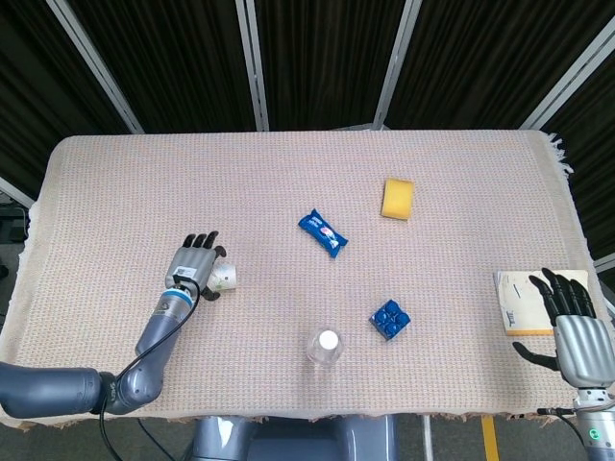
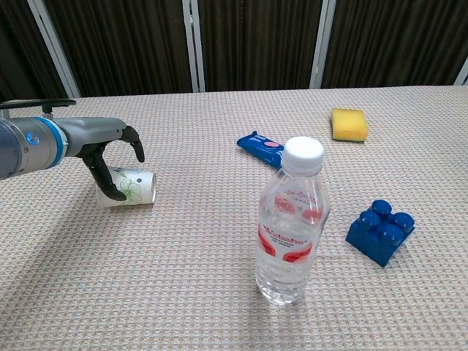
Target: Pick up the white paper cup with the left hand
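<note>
A: Where is the white paper cup with the green leaf print (image 1: 223, 279) (image 2: 131, 188) lying, and which way is it pointing?

B: It is lying on its side on the beige woven cloth covering the counter (image 1: 125, 192) (image 2: 183, 292), in the near-left part. Its long axis is running roughly left to right across the counter. In the chest view the rimmed end is pointing toward the middle of the counter. I cannot tell whether that end is the mouth or the base.

A: Left hand?

B: The left hand (image 1: 195, 264) (image 2: 110, 150) is arching over the cup's outer end, fingers spread and curving down around it. One fingertip is sitting at the cup's side. The cup is resting on the cloth, not lifted, and a closed grip is not showing.

A: Right hand?

B: The right hand (image 1: 575, 322) is hanging at the near-right edge with fingers apart, holding nothing, just beside a pale yellow notepad (image 1: 519, 302).

A: Room around the cup?

B: Bare cloth is lying on every side of it. The blue snack packet (image 1: 322, 232) (image 2: 261, 145), clear plastic water bottle with white cap (image 1: 325, 347) (image 2: 292, 223), blue plastic building brick (image 1: 390, 320) (image 2: 380, 232) and yellow sponge (image 1: 398, 198) (image 2: 349, 124) are all sitting well apart to its right. The counter's left edge is well away.
</note>
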Robot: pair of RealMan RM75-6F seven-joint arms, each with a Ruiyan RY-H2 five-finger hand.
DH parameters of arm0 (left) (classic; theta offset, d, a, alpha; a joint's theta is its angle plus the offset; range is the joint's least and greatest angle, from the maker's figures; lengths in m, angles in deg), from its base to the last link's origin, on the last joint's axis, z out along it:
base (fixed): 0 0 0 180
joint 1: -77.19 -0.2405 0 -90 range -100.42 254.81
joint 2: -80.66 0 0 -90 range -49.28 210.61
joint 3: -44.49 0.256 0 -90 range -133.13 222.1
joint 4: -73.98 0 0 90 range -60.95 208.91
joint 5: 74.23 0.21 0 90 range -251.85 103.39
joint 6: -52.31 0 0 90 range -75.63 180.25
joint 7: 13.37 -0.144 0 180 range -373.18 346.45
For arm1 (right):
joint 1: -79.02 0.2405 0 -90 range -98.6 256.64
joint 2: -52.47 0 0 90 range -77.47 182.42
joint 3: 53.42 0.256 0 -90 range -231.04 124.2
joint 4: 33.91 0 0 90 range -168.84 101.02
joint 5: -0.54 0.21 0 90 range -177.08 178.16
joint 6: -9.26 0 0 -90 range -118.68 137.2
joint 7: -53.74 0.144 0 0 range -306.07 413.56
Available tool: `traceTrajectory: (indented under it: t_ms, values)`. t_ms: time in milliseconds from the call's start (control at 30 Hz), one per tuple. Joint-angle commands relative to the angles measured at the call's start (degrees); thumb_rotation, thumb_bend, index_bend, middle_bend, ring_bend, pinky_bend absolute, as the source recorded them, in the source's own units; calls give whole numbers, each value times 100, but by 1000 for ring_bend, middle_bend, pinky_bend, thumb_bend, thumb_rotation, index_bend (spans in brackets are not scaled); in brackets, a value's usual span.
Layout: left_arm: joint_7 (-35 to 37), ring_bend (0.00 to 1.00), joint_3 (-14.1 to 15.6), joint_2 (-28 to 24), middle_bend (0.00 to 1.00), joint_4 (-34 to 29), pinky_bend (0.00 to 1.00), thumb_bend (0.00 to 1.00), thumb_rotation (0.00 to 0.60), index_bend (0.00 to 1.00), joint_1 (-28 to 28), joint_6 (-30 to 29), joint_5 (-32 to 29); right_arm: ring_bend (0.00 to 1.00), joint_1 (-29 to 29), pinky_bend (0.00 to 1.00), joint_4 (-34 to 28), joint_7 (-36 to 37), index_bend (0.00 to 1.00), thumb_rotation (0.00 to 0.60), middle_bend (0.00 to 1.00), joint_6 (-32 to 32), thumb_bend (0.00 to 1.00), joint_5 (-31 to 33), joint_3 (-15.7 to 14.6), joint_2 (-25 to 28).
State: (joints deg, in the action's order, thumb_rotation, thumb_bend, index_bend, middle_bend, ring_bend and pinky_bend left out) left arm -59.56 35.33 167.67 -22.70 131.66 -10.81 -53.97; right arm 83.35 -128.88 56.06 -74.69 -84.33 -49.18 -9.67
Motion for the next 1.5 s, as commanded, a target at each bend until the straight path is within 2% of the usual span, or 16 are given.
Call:
traceTrajectory:
  t_ms: [33,267,433,667,900,1067,1233,1367,1500]
  values:
    - [-343,0,30,191,0,-80,0,112,600,263,199,-262,-314,0,-3,0,-5,8,92,600,0,-5,54,-1,1,5]
    - [-734,0,104,464,0,121,0,112,600,288,355,-531,-456,0,7,0,2,5,92,600,0,34,55,30,-1,3]
    - [-833,0,262,700,0,377,0,113,600,293,334,-766,-138,0,10,0,-4,-18,92,600,0,35,55,3,-15,-4]
    - [-826,0,408,1015,0,721,0,111,600,360,232,-934,309,0,3,0,-15,-34,92,600,0,20,55,-8,-23,-10]
    - [-732,0,319,1178,0,905,0,117,600,404,108,-848,392,0,4,0,-13,-14,92,600,0,25,55,-31,-36,-4]
    - [-587,0,278,1201,0,934,0,122,600,434,6,-877,674,0,7,0,-6,-6,92,600,0,30,55,-25,-34,-6]
    - [459,0,-162,1070,0,594,0,122,600,435,-317,-825,968,0,3,0,-2,-12,92,600,0,20,56,-13,-28,-13]
    - [1837,0,-557,821,0,219,0,123,600,435,-785,-567,1348,0,4,0,-8,-44,92,600,0,18,56,-31,-38,-21]
    - [2902,0,-593,740,0,238,0,122,600,434,-1128,-322,2045,0,1,0,-25,-79,92,600,0,9,56,-25,-36,-33]
